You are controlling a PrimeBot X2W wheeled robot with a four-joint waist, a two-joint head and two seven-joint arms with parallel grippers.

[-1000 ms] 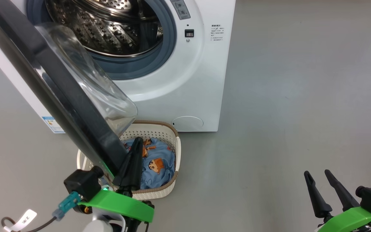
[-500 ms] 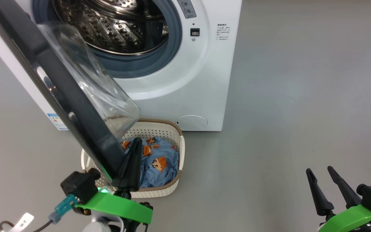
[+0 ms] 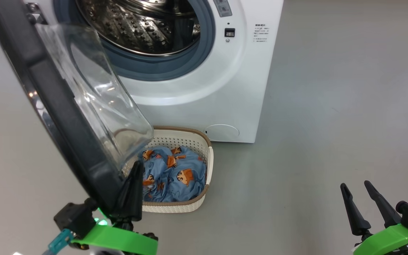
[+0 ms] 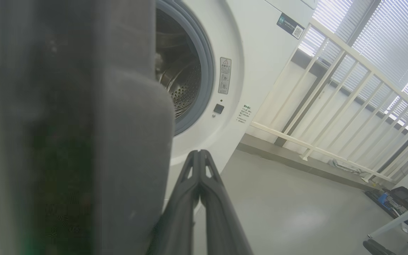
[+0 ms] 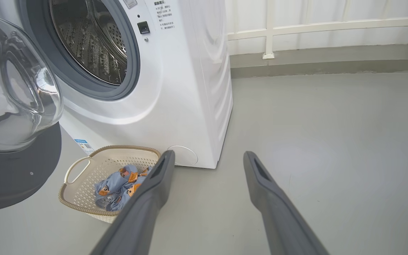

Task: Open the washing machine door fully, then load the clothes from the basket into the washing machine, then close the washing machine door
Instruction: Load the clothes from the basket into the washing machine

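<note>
Left gripper (image 3: 136, 168) is pinched shut, holding nothing. The closed fingers make a poker leaning on the washing machine door (image 3: 44, 102), to swing it wider I guess. Basket (image 3: 190, 137) of clothes (image 3: 175, 177) sits just past its tips. Right gripper (image 3: 355, 185) is spread wide, empty.

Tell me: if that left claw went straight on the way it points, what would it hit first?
Probably the washing machine: the shut left gripper, beside the washing machine door, aims at its white front beside the drum opening, though depth is unclear.
</note>
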